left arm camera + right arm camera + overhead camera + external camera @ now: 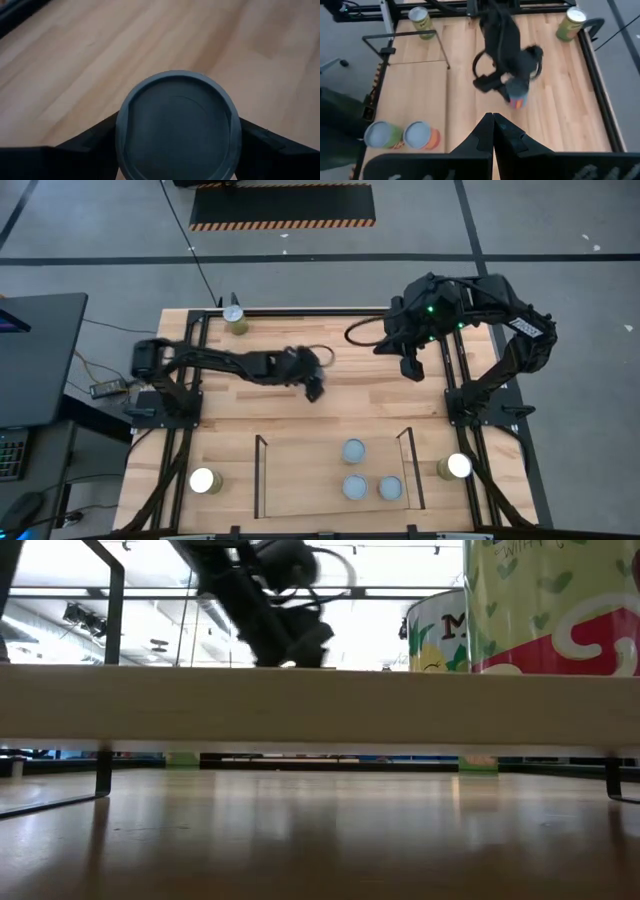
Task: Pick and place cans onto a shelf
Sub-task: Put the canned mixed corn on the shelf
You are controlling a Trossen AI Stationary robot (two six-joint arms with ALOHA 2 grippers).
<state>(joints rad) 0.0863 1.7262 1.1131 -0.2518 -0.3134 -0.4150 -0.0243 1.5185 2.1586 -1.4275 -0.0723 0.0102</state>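
Observation:
My left gripper is over the middle of the table, shut on a can with a grey-blue top; the can also shows in the right wrist view. My right gripper is shut and empty, held high at the far right. The shelf stands at the near middle, and three grey-blue-topped cans stand upright in its right half. Other cans stand upright on the table at the far left, near left and near right. My left gripper pinches the can between its two fingers, one on each side of the can's wall just below the top rim. The fingers come from above, pointing down. The can stays upright, top up; whether its base is clear of the table I cannot tell.
Black frame rods run along the table's left and right sides and far edge. The shelf's left half is bare wood. In the low view two cans stand on the shelf board.

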